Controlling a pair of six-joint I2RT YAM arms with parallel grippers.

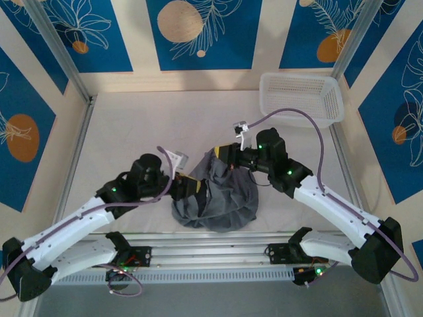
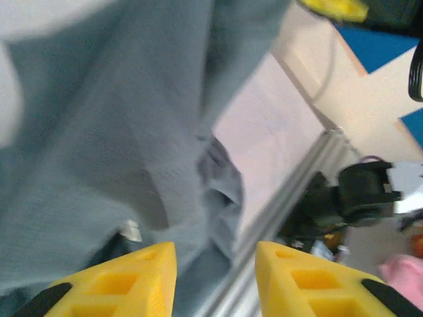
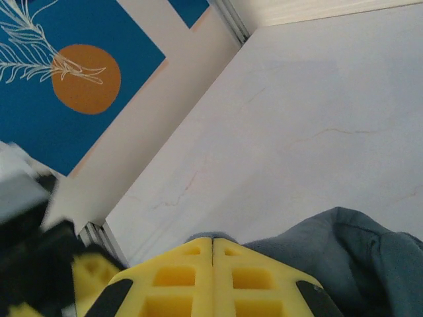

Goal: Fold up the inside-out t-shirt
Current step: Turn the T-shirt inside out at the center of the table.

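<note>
Pinching the t-shirt (image 1: 221, 201), heaped at the near middle of the table (image 1: 132, 125), by its raised top in the clenched right claw (image 1: 229, 153); holding the parted left claw (image 1: 192, 188) just beside its left flank.

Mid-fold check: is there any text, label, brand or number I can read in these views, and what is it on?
No text here is legible.
Small white tag on the t-shirt, left wrist view: too blurred to read.
Left cable tag and right cable tag, top view: too small to read.
Wall panels: leaf and circle art, no words.
</note>
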